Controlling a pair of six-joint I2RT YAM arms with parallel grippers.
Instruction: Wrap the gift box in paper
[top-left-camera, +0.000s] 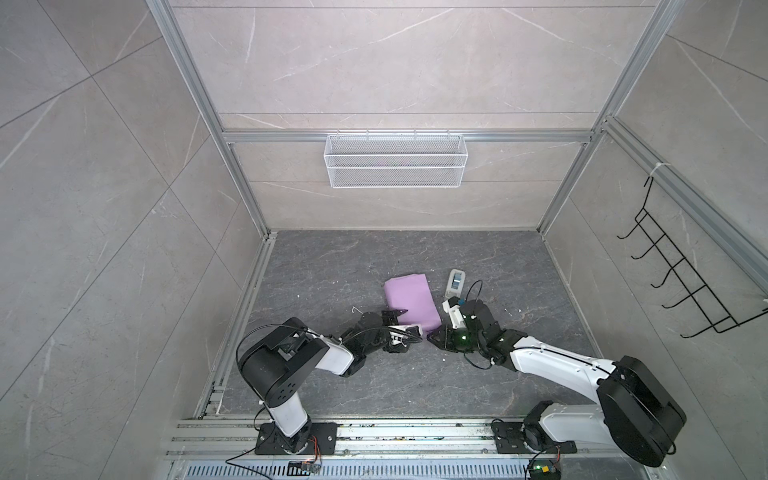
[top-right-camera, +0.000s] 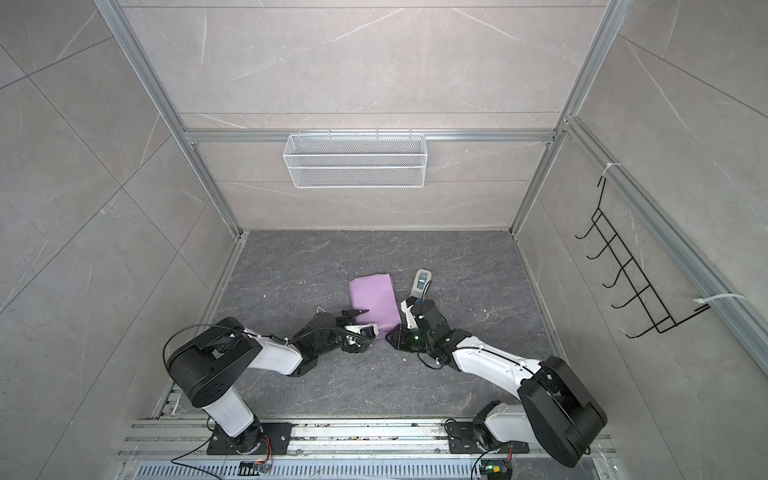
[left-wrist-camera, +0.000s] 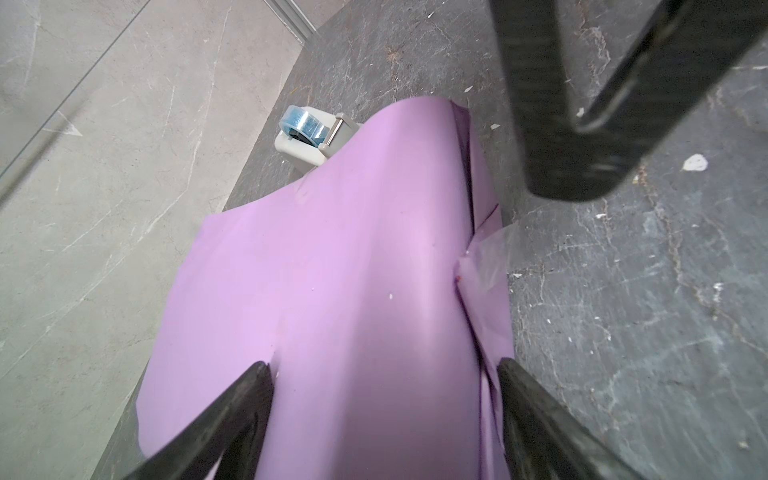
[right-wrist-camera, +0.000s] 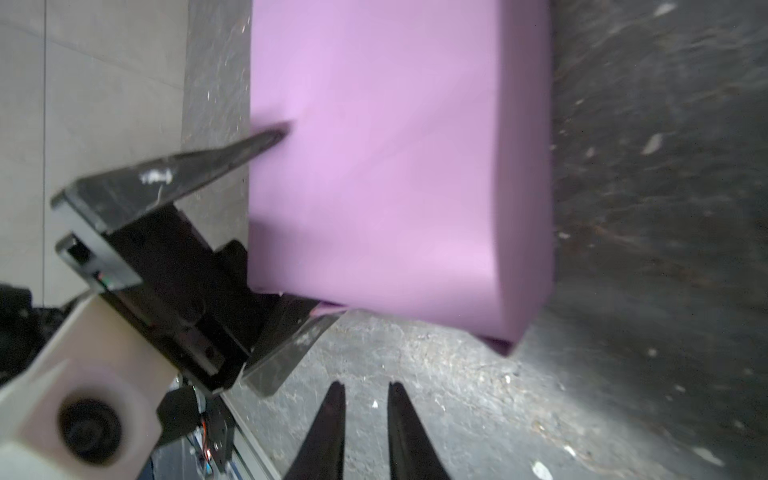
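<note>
The gift box is hidden inside the paper (top-left-camera: 409, 297), which is wrapped round it with its lilac face out, making an oblong parcel mid-table in both top views (top-right-camera: 372, 297). My left gripper (top-left-camera: 409, 321) stands open and wide astride the parcel's near left corner. One finger lies over the top face and the other along the near end, as the left wrist view (left-wrist-camera: 383, 365) shows. A strip of clear tape (left-wrist-camera: 490, 253) sits on a side fold. My right gripper (right-wrist-camera: 365, 384) hovers over bare table just short of the parcel's near end, with only a narrow gap between its fingers and nothing in it.
A grey-white tape dispenser (top-left-camera: 455, 283) with a blue roll stands just right of the parcel's far end. A white wire basket (top-left-camera: 395, 160) hangs on the back wall and a black hook rack (top-left-camera: 681, 282) on the right wall. Small white scraps dot the dark table (top-left-camera: 332, 270).
</note>
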